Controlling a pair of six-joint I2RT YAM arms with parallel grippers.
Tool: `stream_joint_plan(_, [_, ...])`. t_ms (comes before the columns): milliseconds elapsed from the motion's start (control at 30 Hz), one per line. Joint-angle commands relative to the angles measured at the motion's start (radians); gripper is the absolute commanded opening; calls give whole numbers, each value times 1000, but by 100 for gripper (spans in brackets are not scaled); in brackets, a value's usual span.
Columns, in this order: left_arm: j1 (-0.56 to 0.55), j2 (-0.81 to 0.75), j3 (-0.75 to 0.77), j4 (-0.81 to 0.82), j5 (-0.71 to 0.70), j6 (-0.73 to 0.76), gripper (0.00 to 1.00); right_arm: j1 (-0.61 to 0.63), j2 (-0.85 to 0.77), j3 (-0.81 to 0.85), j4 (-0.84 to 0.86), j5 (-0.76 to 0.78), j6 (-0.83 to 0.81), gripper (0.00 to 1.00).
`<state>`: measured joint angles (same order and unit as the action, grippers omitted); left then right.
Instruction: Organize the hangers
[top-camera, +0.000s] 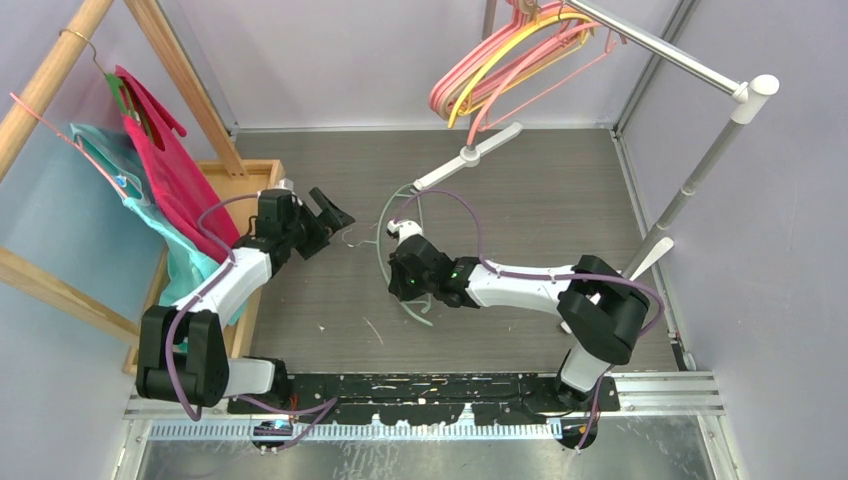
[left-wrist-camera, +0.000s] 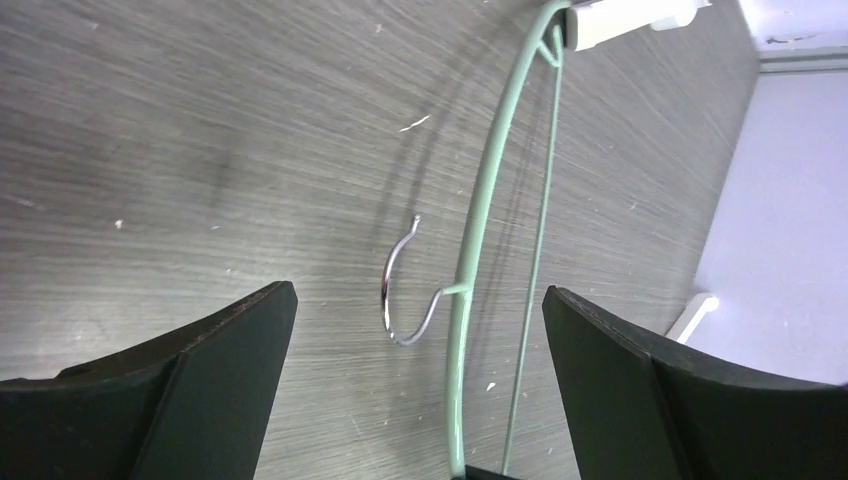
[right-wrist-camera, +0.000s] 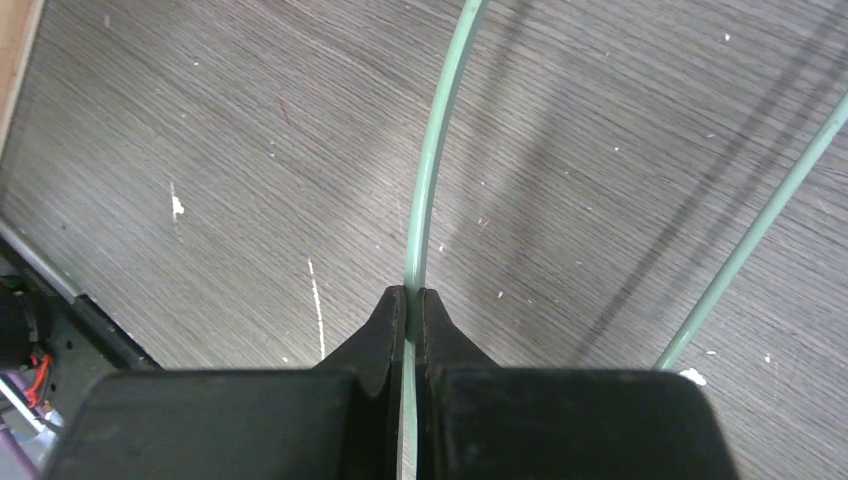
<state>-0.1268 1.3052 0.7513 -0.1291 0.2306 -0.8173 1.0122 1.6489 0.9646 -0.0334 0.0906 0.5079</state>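
Item: thin pale green hanger (left-wrist-camera: 470, 250) with a bare metal hook (left-wrist-camera: 400, 290), held near and to the left of the silver metal rail (top-camera: 650, 40) that carries the pink and yellow hangers (top-camera: 500, 60).

Step, as I judge it: re-gripping before hanging.

Right gripper (right-wrist-camera: 413, 295): fingers pinched tight on the green shoulder.

Left gripper (left-wrist-camera: 419, 290): spread wide, empty, with the hook framed between its fingers, untouched.

Next, I reckon: steady the hook, then lift it toward the rail.

Pale lilac walls (top-camera: 350, 60) are enclosing a grey wood-grain floor (top-camera: 560, 200). A wooden frame (top-camera: 42, 85) is standing at the left, and a white metal rail stand (top-camera: 702, 175) is rising at the far right.
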Motion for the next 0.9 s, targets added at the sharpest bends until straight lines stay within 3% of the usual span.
stream_joint_plan(0, [-9, 25, 26, 126, 48, -43, 98, -3, -81, 2, 70, -55, 17, 1])
stream_joint_plan(533, [-81, 111, 58, 163, 42, -81, 97, -2, -92, 30, 82, -105, 35, 1])
stream_joint_plan(600, [-93, 120, 58, 175, 44, -86, 90, -3, -96, 31, 89, -107, 41, 1])
stream_joint_plan(700, [-102, 126, 49, 201, 55, -99, 71, -2, -99, 33, 89, -100, 40, 1])
stream_joint_plan(800, [-103, 127, 37, 218, 61, -115, 31, -3, -102, 30, 87, -98, 40, 1])
stream_joint_plan(867, [-104, 127, 36, 213, 60, -115, 13, -2, -102, 23, 86, -98, 40, 1])
